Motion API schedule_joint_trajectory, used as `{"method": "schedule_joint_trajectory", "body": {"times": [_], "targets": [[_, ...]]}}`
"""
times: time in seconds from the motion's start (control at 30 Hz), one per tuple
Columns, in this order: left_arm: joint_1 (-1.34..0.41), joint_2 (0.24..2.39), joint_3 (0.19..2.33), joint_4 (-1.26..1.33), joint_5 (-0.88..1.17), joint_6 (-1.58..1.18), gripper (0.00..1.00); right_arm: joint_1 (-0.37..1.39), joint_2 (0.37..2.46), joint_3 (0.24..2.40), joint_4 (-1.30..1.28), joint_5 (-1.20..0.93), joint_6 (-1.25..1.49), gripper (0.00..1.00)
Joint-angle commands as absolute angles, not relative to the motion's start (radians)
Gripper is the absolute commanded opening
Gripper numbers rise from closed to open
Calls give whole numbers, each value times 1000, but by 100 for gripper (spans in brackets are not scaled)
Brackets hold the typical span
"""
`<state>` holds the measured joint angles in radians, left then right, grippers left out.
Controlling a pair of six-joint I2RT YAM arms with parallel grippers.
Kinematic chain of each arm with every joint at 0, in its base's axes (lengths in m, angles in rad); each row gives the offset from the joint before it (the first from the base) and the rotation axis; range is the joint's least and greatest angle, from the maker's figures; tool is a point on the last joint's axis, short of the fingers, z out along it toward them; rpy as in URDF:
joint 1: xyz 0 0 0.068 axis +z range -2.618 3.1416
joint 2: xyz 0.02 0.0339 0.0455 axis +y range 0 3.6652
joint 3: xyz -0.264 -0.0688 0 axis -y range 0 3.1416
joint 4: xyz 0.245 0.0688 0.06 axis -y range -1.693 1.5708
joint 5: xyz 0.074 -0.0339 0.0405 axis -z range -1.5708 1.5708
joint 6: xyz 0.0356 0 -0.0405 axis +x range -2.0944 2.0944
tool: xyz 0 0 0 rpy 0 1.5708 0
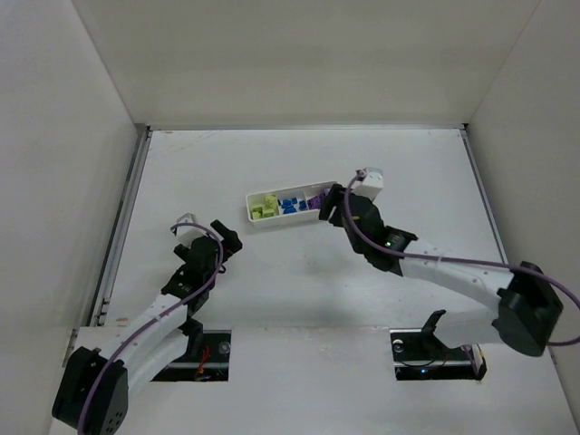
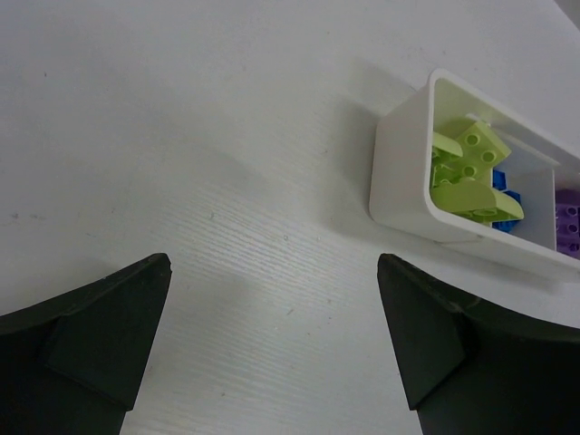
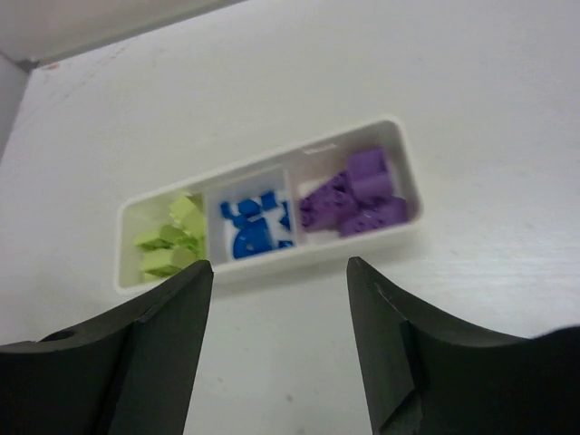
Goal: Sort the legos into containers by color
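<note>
Overhead, the white three-compartment tray (image 1: 249, 210) lies slightly askew near the middle of the table (image 1: 417, 172), its long side running left to right. Lime legos (image 1: 264, 207) fill its left compartment, blue legos (image 1: 290, 205) the centre one and purple legos (image 1: 314, 201) the right one.

The right gripper (image 1: 330, 203) hangs at the tray's right end, high above the table. Its wrist camera shows the jaws parted with nothing between them, and beyond the right gripper (image 3: 278, 268) the tray (image 3: 410, 177) with its lime (image 3: 172, 240), blue (image 3: 254, 228) and purple (image 3: 358, 195) heaps.

The left gripper (image 1: 226, 237) is low over the table, well apart from the tray and to its near left. From the left wrist, the left gripper (image 2: 272, 272) shows its jaws spread wide over bare tabletop, gripping nothing. The tray's end wall (image 2: 399, 172) stands ahead and to the right, with lime bricks (image 2: 467, 168) piled against a blue one (image 2: 507, 204) and a purple one (image 2: 569, 222) at the frame's edge.
</note>
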<state>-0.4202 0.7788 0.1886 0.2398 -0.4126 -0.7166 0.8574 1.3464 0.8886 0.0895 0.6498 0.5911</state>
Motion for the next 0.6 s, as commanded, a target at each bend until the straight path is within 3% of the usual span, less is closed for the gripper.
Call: {"method": "schedule_joint_trajectory", "body": {"times": [0.0, 0.03, 0.1, 0.37, 0.57], "targets": [[-430, 817, 250, 218, -439, -727, 100, 857, 1176, 709, 104, 759, 624, 72], [-430, 836, 259, 212, -436, -730, 100, 857, 1134, 674, 100, 768, 635, 74], [-435, 862, 268, 212, -436, -732, 100, 857, 1018, 582, 68, 794, 669, 100], [-444, 862, 259, 239, -433, -730, 100, 825, 712, 460, -222, 827, 827, 100], [-452, 812, 259, 218, -431, -730, 100, 749, 600, 453, -369, 810, 876, 100]]}}
